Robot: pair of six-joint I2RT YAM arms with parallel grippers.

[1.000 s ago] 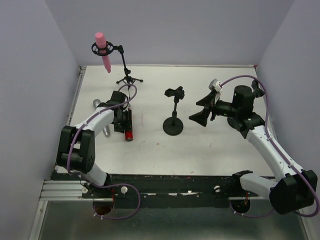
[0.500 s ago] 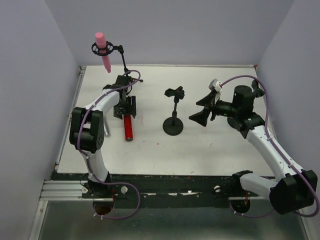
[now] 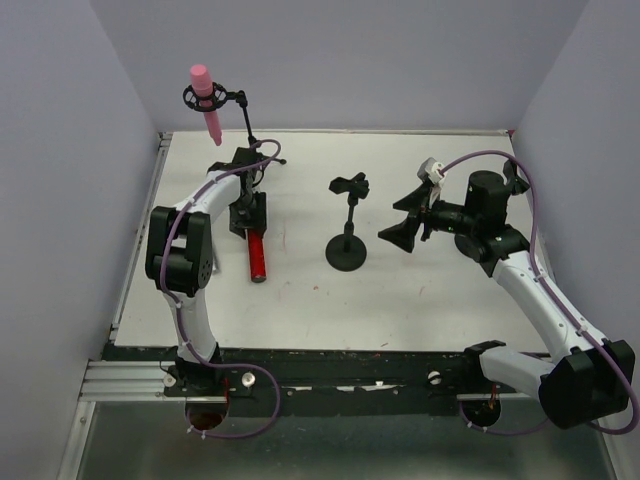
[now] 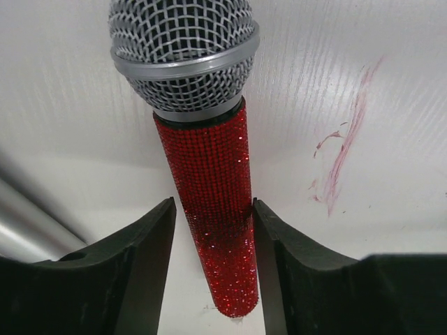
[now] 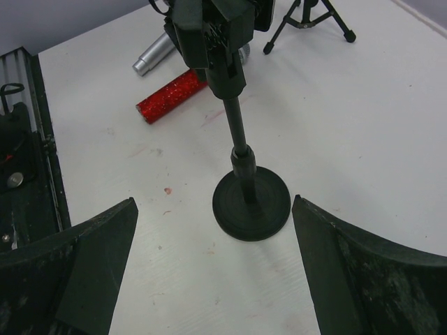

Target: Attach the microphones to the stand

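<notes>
L gripper (image 4: 213,204) is down on the table (image 3: 400,290) over the red microphone (image 3: 258,256), which lies flat, left of the round-base stand (image 3: 346,252). From the L wrist cam its two fingers (image 4: 150,265) sit either side of the glittery red handle, close against it around the middle. The silver mesh head points away from them. Can't tell if they're actually pinching it or just bracketing it.

R gripper (image 3: 400,222) hangs above the table just right of the round-base stand, fingers spread wide w/ nothing between them. Its cam looks down at the stand's disc foot and pole. The clip (image 3: 350,185) on top of that stand holds no mic.

Pink microphone (image 3: 207,105) is already up in the ring mount of the tripod stand (image 3: 258,158) at the far-left corner, hanging tilted w/ its head uppermost.

Silver-grey microphone (image 5: 155,54) lies flat on the table just left of the red one, mostly hidden by the L arm from above.

Red smear (image 4: 342,160) on the table surface beside the red mic.
</notes>
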